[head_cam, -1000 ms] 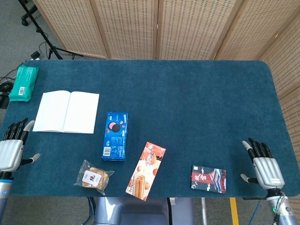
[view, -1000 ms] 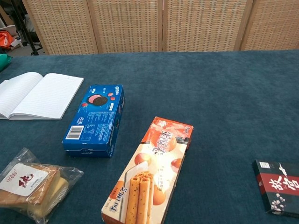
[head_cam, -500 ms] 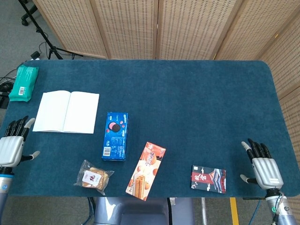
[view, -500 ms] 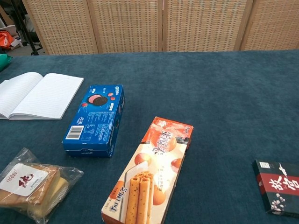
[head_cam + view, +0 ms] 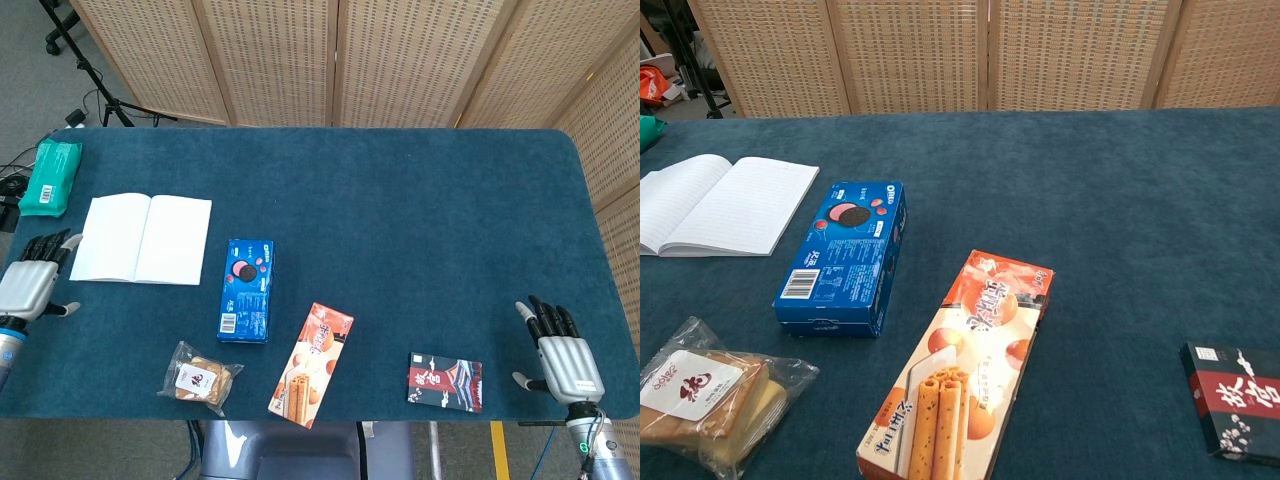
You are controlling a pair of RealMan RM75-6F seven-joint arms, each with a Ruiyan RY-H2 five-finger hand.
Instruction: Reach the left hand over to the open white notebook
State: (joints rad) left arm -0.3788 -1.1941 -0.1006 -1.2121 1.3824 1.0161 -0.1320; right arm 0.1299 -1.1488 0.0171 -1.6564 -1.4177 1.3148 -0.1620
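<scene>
Background: woven-cane folding screens [image 5: 330,60] stand behind the table.
Surface: dark blue cloth-covered table [image 5: 420,220].
Open white notebook [image 5: 142,239]: lies flat, pages up, on the table's left part, near the left edge; the chest view shows its ruled pages [image 5: 715,205].
Left hand [image 5: 28,285]: at the table's left edge, just beside the notebook's near-left corner, apart from it; fingers spread and straight, holding nothing.
Right hand [image 5: 565,358]: at the near right corner, fingers apart and extended, holding nothing, well apart from the notebook.
Green packet [image 5: 51,178]: beyond the notebook, at the far left edge.
Blue cookie box [image 5: 246,290]: just right of the notebook.
Orange wafer-roll box [image 5: 312,364]: near edge, tilted.
Bagged pastry [image 5: 200,378]: left of the orange box.
Dark red-and-black box [image 5: 445,382]: beside the right hand.
</scene>
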